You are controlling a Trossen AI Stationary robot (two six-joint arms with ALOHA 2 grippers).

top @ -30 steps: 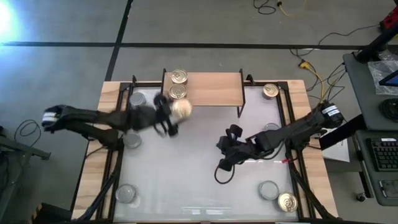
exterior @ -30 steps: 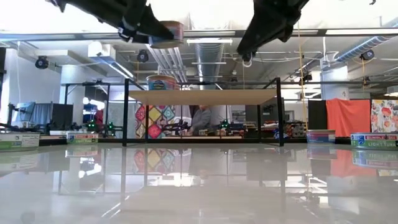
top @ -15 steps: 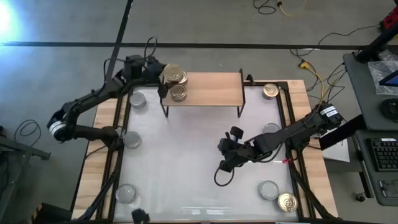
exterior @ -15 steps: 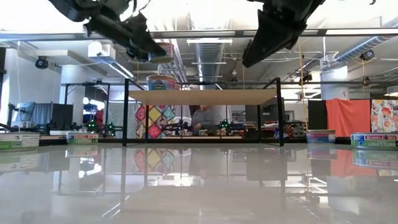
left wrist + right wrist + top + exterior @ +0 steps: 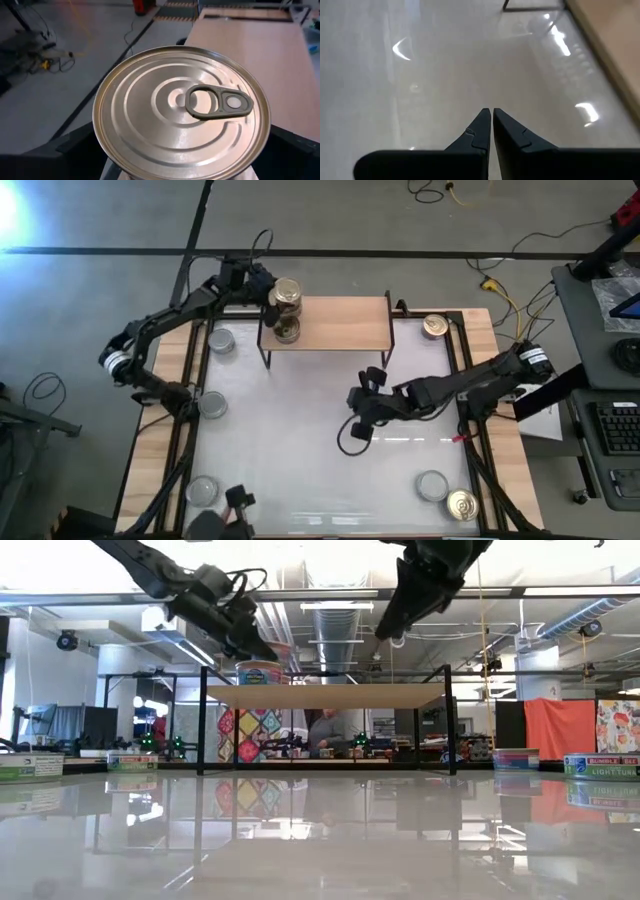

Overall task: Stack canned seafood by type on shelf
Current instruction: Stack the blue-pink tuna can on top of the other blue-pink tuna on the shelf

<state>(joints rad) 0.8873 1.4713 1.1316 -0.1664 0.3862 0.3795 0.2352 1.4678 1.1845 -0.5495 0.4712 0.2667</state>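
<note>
the left gripper [image 5: 272, 292] grasps a gold-lidded tin [image 5: 286, 290] at the left end of the shelf [image 5: 340, 325], above the tin [image 5: 287, 331] already on the board; whether the two touch is hard to tell. the shelf's right part is bare wood with open room. the right gripper [image 5: 366, 405] hangs over the white table [image 5: 300, 440] near its middle, fingers [image 5: 481, 131] pressed together on nothing. silver tins [image 5: 220, 340] sit by the left edge; another gold tin [image 5: 435, 326] rests beside the shelf's right end. in the left wrist view the fingers show on either side of the held tin [image 5: 181, 111]
</note>
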